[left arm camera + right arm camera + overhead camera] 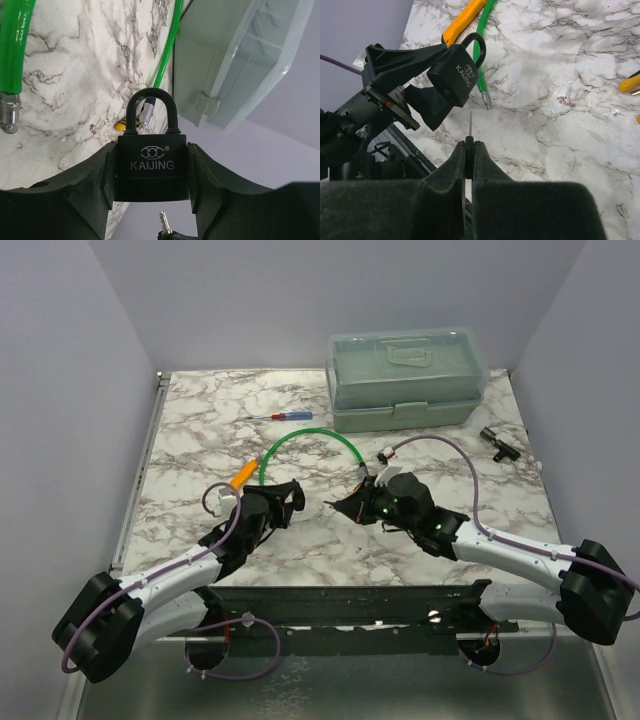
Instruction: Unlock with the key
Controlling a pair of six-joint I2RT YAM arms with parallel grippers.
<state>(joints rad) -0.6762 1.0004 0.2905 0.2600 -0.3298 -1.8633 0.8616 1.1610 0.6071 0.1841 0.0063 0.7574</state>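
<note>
My left gripper [285, 498] is shut on a black padlock marked KAIJING [152, 167] and holds it by its sides above the table, shackle closed. My right gripper [350, 508] is shut on the key [469, 152]: its dark round head is pinched between the fingers and its thin silver blade points at the padlock [455, 75]. The blade tip stands a short gap from the lock's underside, not touching it. In the left wrist view the key [165, 222] shows just below the lock body.
A green cable [310, 440] arcs across the middle of the marble table. An orange-handled tool lies by the left gripper. A red-and-blue screwdriver [285, 417] and a pale green toolbox [405, 380] are at the back. A small black part [497, 443] lies at the right.
</note>
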